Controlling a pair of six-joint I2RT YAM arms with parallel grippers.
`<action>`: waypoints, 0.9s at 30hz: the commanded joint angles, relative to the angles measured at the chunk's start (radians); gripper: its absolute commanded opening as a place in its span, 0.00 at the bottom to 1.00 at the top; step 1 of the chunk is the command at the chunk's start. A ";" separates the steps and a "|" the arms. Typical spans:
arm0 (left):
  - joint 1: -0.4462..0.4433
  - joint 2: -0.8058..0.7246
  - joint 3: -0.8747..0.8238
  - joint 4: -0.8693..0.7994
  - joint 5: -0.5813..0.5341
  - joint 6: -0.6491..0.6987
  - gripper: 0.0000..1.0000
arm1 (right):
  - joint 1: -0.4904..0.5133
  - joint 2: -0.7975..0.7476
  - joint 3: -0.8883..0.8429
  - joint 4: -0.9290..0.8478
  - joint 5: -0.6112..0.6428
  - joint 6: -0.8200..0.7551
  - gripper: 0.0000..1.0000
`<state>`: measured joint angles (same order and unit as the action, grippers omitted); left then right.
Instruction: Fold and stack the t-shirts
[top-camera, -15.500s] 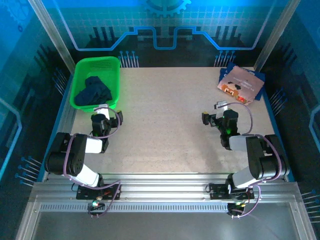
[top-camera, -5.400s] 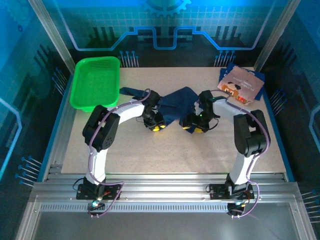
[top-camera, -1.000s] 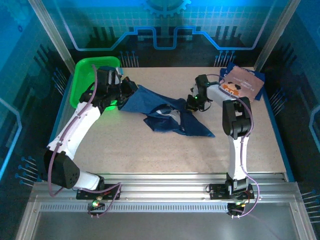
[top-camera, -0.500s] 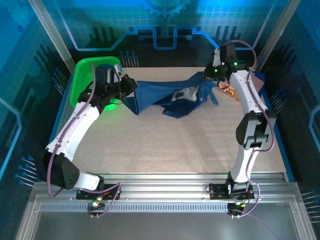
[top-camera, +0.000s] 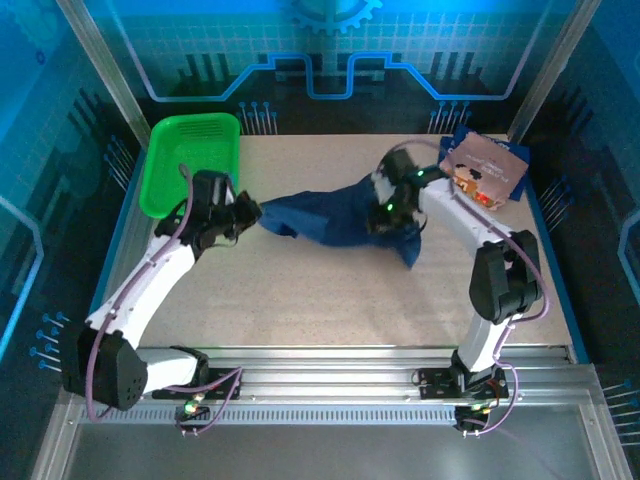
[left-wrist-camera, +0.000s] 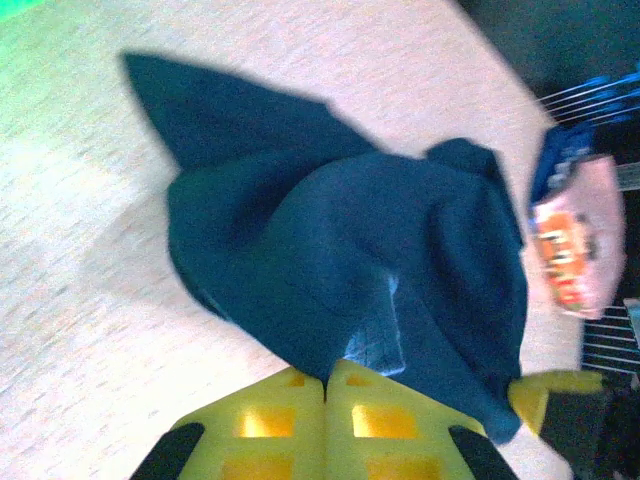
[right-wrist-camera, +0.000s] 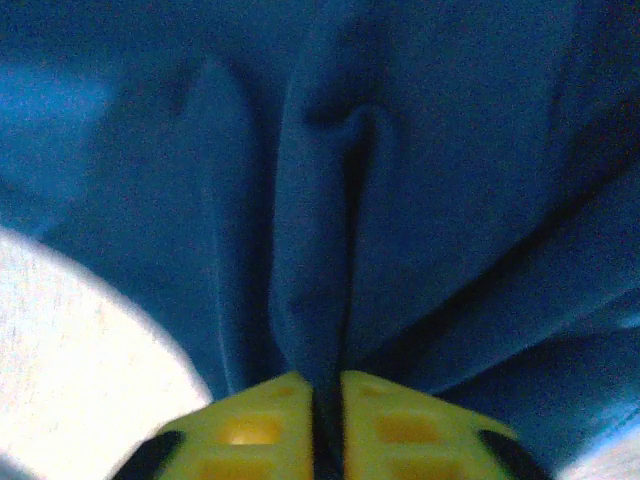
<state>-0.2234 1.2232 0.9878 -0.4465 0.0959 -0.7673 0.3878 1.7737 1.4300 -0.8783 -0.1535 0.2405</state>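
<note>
My left pincer is fully closed, its two yellow fingers pressed together, and it pinches an edge of the navy t-shirt. From this pincer the cloth stretches away to my right pincer, held up above the table. On its other side my right pincer has its fingers almost together, with only a thin slit between them, and a fold of the same cloth runs into that slit.

From above, the left pincer and the right pincer hold opposite ends of the shirt, which hangs between them. The folded t-shirt with a pinkish-tan print lies just beyond my right pincer. The green basket stands near my left pincer, apart from the cloth.
</note>
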 joint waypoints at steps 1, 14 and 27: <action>0.004 -0.058 -0.140 -0.059 -0.055 -0.054 0.00 | -0.001 -0.068 -0.088 0.021 -0.074 0.058 0.52; 0.004 -0.036 -0.244 -0.003 -0.035 -0.074 0.00 | -0.418 -0.093 -0.162 -0.027 0.088 0.156 0.64; 0.003 -0.053 -0.246 0.010 -0.040 -0.072 0.00 | -0.454 0.168 -0.101 0.110 0.006 0.186 0.45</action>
<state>-0.2234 1.1793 0.7273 -0.4553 0.0666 -0.8394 -0.0658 1.9171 1.2881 -0.7979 -0.1162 0.4015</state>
